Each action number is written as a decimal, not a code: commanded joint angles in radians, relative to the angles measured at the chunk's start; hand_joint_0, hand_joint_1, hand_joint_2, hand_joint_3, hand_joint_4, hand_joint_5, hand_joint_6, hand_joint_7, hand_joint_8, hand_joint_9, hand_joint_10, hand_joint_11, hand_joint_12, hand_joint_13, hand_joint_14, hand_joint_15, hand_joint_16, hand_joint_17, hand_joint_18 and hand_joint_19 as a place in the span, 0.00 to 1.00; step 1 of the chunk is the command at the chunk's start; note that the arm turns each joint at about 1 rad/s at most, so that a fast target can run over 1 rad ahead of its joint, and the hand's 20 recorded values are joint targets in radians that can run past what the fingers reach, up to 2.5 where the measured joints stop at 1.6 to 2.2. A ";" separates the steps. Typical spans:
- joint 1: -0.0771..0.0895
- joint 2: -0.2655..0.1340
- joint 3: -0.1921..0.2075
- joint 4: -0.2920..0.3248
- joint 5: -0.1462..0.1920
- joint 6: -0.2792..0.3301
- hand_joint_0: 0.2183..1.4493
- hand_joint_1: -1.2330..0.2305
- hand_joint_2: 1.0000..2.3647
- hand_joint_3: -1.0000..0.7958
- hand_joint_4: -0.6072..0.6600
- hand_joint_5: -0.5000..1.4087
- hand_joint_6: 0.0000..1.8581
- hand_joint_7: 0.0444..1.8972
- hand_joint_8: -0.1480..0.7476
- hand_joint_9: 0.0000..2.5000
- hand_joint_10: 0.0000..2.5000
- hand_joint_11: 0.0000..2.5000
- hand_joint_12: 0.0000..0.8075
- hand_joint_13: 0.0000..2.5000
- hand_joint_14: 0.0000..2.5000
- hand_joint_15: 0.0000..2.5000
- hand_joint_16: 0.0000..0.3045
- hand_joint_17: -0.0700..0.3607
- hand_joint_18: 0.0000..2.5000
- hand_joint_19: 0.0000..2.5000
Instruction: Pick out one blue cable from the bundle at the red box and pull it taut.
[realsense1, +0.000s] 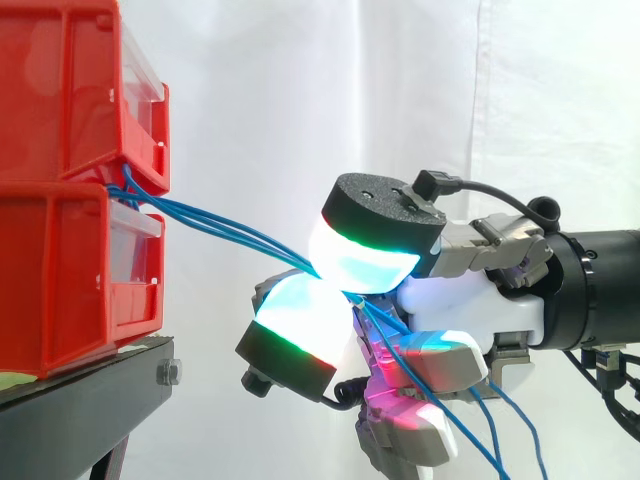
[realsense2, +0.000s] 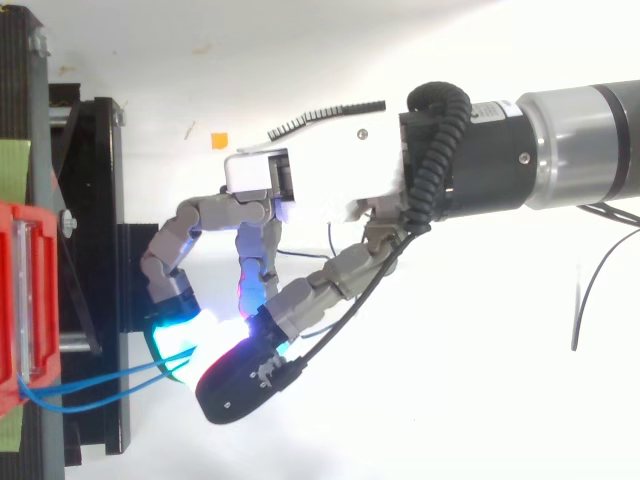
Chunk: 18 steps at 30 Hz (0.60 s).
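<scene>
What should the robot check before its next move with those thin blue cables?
1. Grip: the thin blue cables sit pinched between the hand's glowing fingertip pads: ok.
2. Just one cable clamped: cannot tell; several strands reach the pads together.
3. Cables taut: not ok; they curve gently on the way from the bins.
4. Far end anchored: ok; the cables come out between the stacked red plastic bins.
5. Bins seated on the black metal stand: ok.
</scene>
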 joint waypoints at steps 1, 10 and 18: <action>0.000 0.000 0.000 0.000 0.000 0.000 0.38 0.25 0.02 0.50 0.51 0.20 0.49 0.56 0.57 0.54 0.01 0.33 0.53 0.49 0.01 0.27 0.17 0.44 0.40 0.32; 0.000 0.000 0.000 0.000 0.000 0.000 0.45 0.22 0.01 0.36 0.46 0.20 0.49 0.57 0.56 0.55 0.01 0.33 0.52 0.49 0.01 0.27 0.17 0.43 0.39 0.31; 0.000 0.000 0.000 0.000 0.000 0.000 0.36 0.31 0.00 0.28 0.54 0.21 0.48 0.54 0.56 0.58 0.01 0.32 0.53 0.51 0.01 0.27 0.17 0.43 0.40 0.32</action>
